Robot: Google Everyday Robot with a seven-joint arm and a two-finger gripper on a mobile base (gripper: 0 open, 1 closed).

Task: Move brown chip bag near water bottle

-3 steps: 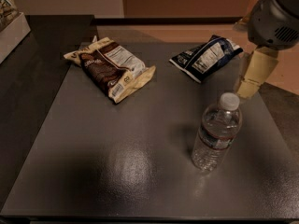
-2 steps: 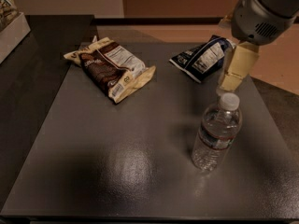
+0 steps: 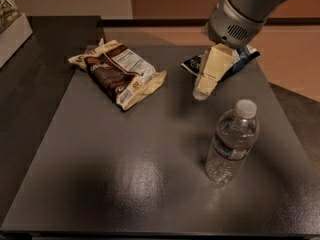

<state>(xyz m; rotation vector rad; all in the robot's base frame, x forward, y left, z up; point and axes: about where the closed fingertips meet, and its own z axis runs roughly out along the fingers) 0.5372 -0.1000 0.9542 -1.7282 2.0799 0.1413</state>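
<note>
The brown chip bag [image 3: 119,74] lies flat at the back left of the dark table [image 3: 100,174], with cream-yellow edges and a white label facing up. The water bottle [image 3: 232,141] stands upright at the right, clear with a white cap. My gripper [image 3: 206,84] hangs from the grey arm at the upper right. It is above the table between the bag and the bottle, in front of the dark blue bag. It holds nothing.
A smaller dark blue bag [image 3: 235,59] lies at the back right, partly hidden by the gripper. A white box [image 3: 10,29] sits on the surface at the far left. The table's right edge borders a tan floor.
The arm and gripper have moved left and toward the table's middle, from the right edge to in front of the blue bag. The bags and the bottle have not moved.
</note>
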